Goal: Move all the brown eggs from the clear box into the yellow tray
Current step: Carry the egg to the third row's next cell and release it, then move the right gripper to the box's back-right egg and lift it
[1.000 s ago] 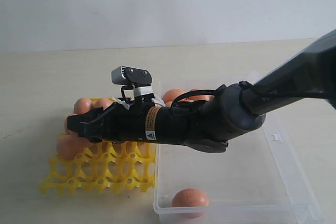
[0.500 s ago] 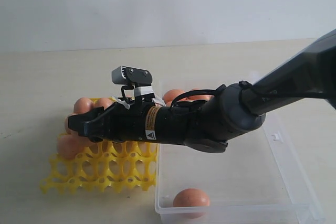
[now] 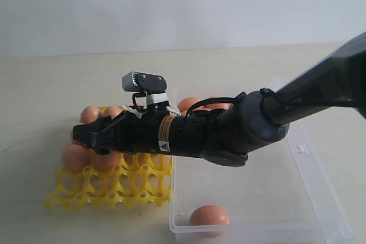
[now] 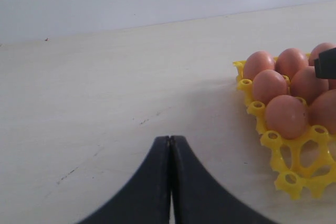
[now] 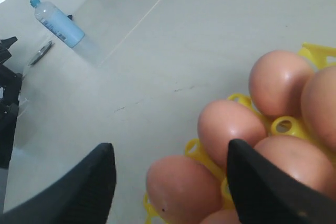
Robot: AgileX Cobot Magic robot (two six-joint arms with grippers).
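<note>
The yellow tray (image 3: 108,190) lies left of the clear box (image 3: 320,198) and holds several brown eggs (image 3: 76,157) in its far and left cups. My right gripper (image 3: 87,136) reaches across from the right and hovers open just over those eggs. In the right wrist view its fingers (image 5: 100,177) stand wide apart, with an egg (image 5: 184,187) between them and untouched in the tray (image 5: 286,125). One egg (image 3: 209,216) lies at the box's near edge, and others (image 3: 189,104) show behind the arm. My left gripper (image 4: 170,139) is shut over bare table beside the tray (image 4: 302,169).
The right forearm spans the box's far half from side to side. A blue bottle (image 5: 55,22) stands far off on the table. The tray's near cups are unfilled. Pale tabletop stretches left of the tray.
My right gripper's jaws have spread wider. The egg under them now sits in a tray cup, free of both fingers. The arm itself has barely shifted.
</note>
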